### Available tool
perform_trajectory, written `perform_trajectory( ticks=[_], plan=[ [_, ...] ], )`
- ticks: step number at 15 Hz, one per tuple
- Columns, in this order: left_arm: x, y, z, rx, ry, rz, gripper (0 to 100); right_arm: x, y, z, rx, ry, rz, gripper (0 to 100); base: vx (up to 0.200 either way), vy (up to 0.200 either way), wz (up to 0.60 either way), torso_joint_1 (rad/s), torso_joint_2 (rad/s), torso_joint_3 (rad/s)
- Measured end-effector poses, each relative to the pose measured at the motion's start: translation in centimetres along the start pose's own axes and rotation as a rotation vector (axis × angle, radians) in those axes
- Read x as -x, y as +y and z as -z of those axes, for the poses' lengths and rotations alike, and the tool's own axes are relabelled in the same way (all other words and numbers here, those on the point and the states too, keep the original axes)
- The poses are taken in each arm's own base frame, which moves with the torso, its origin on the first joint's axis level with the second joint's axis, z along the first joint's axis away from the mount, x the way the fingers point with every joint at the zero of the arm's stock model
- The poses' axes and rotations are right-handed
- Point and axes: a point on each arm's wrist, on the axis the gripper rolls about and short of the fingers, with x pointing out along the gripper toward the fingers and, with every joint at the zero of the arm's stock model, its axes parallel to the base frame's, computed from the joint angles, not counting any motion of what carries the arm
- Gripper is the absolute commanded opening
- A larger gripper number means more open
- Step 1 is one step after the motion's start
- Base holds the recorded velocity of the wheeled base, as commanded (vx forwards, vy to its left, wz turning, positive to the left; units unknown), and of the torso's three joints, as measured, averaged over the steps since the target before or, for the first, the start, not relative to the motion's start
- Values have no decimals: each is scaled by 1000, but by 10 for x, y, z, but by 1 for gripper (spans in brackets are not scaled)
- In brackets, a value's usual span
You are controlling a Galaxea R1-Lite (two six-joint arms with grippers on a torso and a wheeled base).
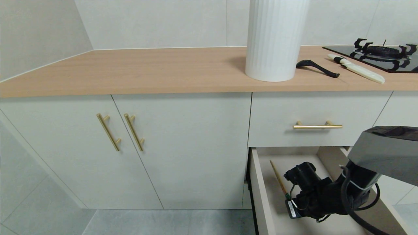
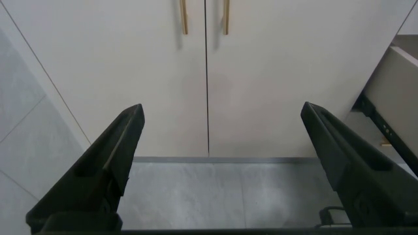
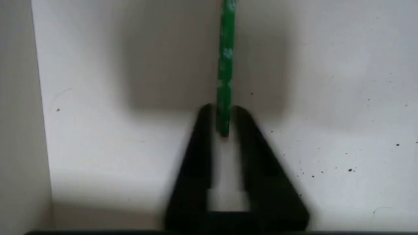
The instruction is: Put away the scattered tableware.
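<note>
Kitchen drawer [image 1: 258,186], open: we see the right gripper [image 3: 224,114] releasing a chopstick [image 3: 226,59]; the left gripper [image 2: 222,109] spreads wide before cabinet doors [image 2: 281,78].

Head camera looks forward and down over counter [image 1: 147,70] and open drawer [image 1: 259,192]. Left wrist faces cabinet doors [image 2: 281,85] (shared with head); right wrist sits close inside the drawer.

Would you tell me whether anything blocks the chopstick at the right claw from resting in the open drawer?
Nothing visible does. The chopstick is already inside the open drawer, its green end at the right claw, with only bare drawer floor beneath it.
</note>
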Motion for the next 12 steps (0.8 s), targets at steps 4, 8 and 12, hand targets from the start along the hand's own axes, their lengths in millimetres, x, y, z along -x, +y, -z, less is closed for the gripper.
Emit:
perform_trajectory(
  ticks=[4, 8, 12],
  plan=[
    [0, 0, 0, 0, 0, 0, 100, 0, 0, 0, 0, 0, 1, 100, 0, 0, 0, 0, 0, 0],
    [0, 0, 0, 0, 0, 0, 100, 15, -2, -5, -5, -45, 32, 100, 0, 0, 0, 0, 0, 0],
    [0, 0, 0, 1, 0, 0, 100, 84, -11, -25, -39, -248, 7, 100, 0, 0, 0, 0, 0, 0]
  ],
)
